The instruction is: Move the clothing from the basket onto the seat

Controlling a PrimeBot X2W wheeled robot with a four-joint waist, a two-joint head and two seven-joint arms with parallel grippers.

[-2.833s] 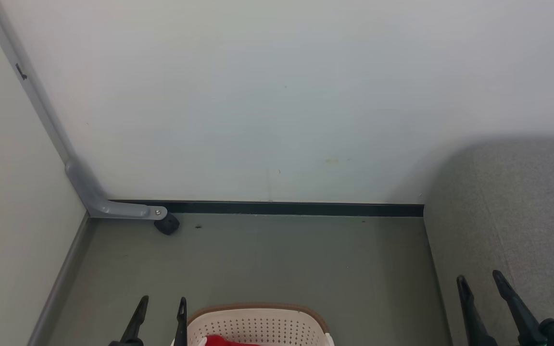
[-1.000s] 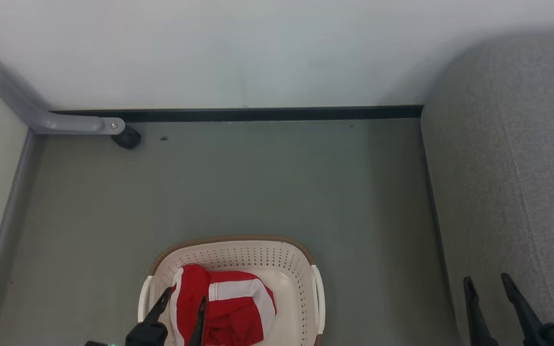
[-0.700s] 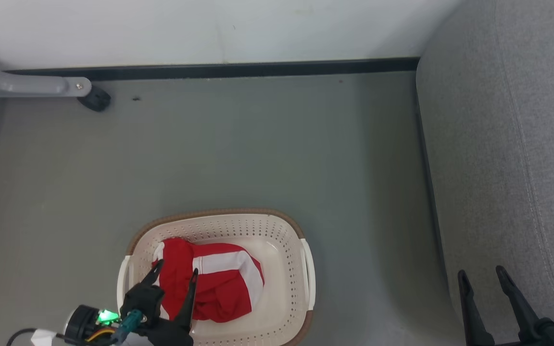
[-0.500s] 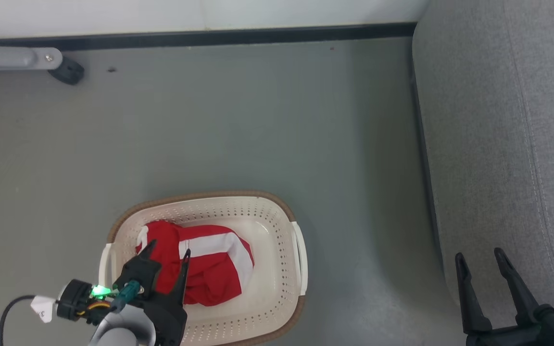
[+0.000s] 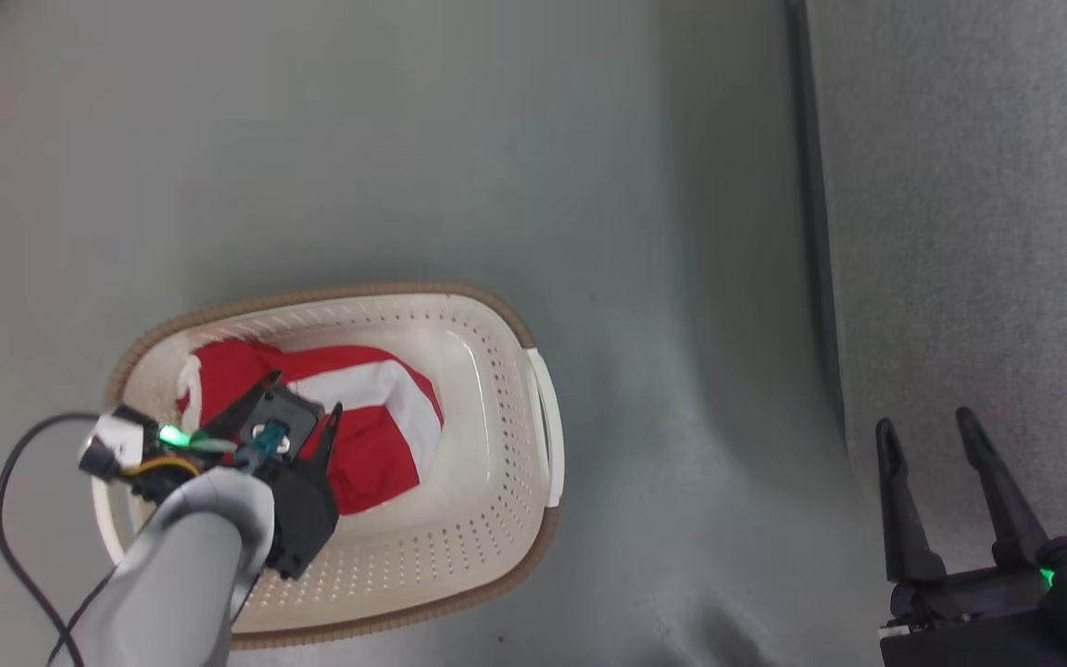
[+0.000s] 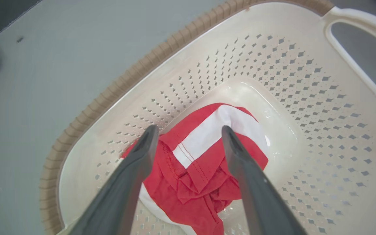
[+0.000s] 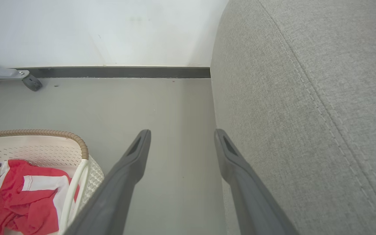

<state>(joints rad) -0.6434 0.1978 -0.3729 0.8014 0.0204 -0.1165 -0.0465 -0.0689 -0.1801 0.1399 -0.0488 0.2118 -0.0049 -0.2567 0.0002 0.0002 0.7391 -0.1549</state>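
The cream basket (image 5: pixel 487 435) with a brown rim stands on the grey floor, left of the grey seat (image 5: pixel 978 232). Crumpled red clothing (image 5: pixel 376 445) with white panels lies in its left half. My left gripper (image 5: pixel 304 394) hangs open just above that clothing. In the left wrist view its fingers straddle the red and white cloth (image 6: pixel 201 169) inside the basket (image 6: pixel 305 98), and nothing is gripped. My right gripper (image 5: pixel 925 423) stands open and empty at the seat's front edge. The right wrist view shows it (image 7: pixel 182 132) over the floor beside the seat (image 7: pixel 305 98), with the basket (image 7: pixel 44 133) at lower left.
A white wall with a black baseboard (image 7: pixel 116 72) closes the far side. A grey metal leg with a black foot (image 7: pixel 31 83) sits in the far left corner. A black cable (image 5: pixel 6 519) loops from my left wrist. Open grey floor lies between basket and seat.
The head camera has tilted down, so wall and baseboard slid out of the top. My left gripper has gone down into the basket over the red clothing. The right gripper has also gone down.
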